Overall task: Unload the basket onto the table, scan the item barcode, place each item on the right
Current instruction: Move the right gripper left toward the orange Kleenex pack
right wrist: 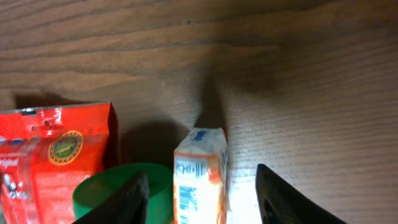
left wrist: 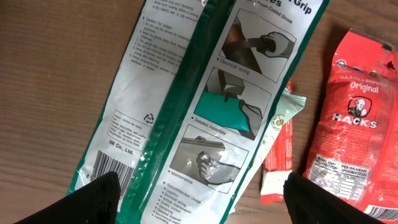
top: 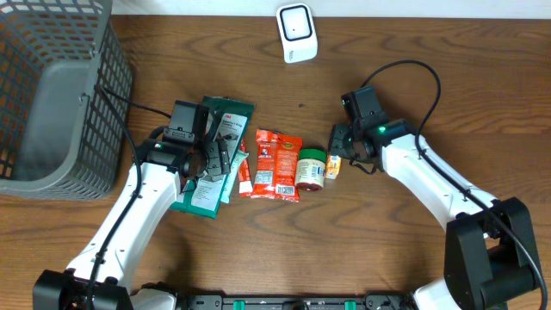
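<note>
A small orange and white box (right wrist: 200,174) is on the table below the fingers of my right gripper (right wrist: 202,174), which is open. In the overhead view the box (top: 332,166) is just right of a green-lidded jar (top: 311,168). My left gripper (left wrist: 201,180) hovers open over a green and white glove packet (left wrist: 205,106). A barcode (left wrist: 115,163) shows on the packet beside the left finger (left wrist: 93,199). The white scanner (top: 297,33) stands at the back of the table.
A grey mesh basket (top: 112,77) fills the far left. A red Hacks candy bag (top: 277,164) and a narrow red packet (top: 244,172) lie between the glove packet and the jar. Bare wood lies to the right of the box.
</note>
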Robot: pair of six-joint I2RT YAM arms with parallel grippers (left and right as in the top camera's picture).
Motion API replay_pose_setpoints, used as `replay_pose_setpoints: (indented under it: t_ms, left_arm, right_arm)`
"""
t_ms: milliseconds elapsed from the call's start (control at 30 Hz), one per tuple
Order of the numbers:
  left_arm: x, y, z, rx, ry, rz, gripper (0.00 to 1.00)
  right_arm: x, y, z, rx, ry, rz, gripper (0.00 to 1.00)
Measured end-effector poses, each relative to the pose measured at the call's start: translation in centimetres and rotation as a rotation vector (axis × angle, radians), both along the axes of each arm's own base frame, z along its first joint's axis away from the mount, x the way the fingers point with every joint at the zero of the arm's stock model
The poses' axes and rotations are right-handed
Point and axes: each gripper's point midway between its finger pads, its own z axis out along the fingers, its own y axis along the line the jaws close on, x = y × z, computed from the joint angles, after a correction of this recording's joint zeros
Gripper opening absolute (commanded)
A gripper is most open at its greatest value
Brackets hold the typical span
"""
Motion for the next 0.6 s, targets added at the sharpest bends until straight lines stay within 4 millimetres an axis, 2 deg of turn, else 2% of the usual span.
replay_pose_setpoints:
  t_ms: [233,600]
  left_arm:
    - [0.0,0.0,0.0,0.0,0.0,0.0,0.84]
    - [0.0,0.0,0.0,0.0,0.001,0.0,0.85]
  right_arm:
    - [-0.2,0.0,-1.2,0.01,-0.014,-0.002,0.46]
    - [-0.6,0.3,-1.9,0.015,-0.019,0.01,0.43]
